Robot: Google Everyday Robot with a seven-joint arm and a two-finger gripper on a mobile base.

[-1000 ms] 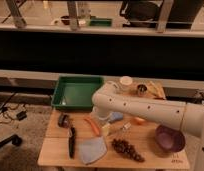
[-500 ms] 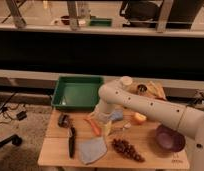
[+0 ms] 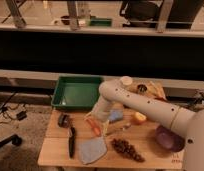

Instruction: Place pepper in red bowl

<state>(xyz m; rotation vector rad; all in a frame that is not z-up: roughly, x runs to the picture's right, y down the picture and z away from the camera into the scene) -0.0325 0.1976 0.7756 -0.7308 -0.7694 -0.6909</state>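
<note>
Pickup stage here, I'd say. The white arm [image 3: 145, 102] reaches in from the right edge, bends mid-frame and points down, so the pincer [image 3: 98, 118] sits low over the left-centre of the counter [image 3: 52, 152], right at the upper end of the pepper [image 3: 93, 126]. The pepper lies flat on the counter, slanting down to the right, between the knife [image 3: 71, 142] on its left and a small blue thing [image 3: 115, 116] on its right. The pincer is wide open, and it isn't holding the pepper, but I can't tell whether it's touching it. They overlap from this angle.

Other stuff: green tray [image 3: 77, 92] above, blue-grey cloth [image 3: 92, 149] and grapes [image 3: 126, 149] along the bottom, a yellow-orange fruit [image 3: 139, 118] right of centre, purple bowl [image 3: 167, 140] at lower right.

I can't pick out the red bowl for sure. It may be behind the arm or in the clutter at the upper right of the counter.

My guess for the next move: get a firm hold across the middle of the pepper, since it's thin and could roll or slip. Then lift straight up, well clear of the knife, and carry it right. Don't confuse the purple bowl with the target.
</note>
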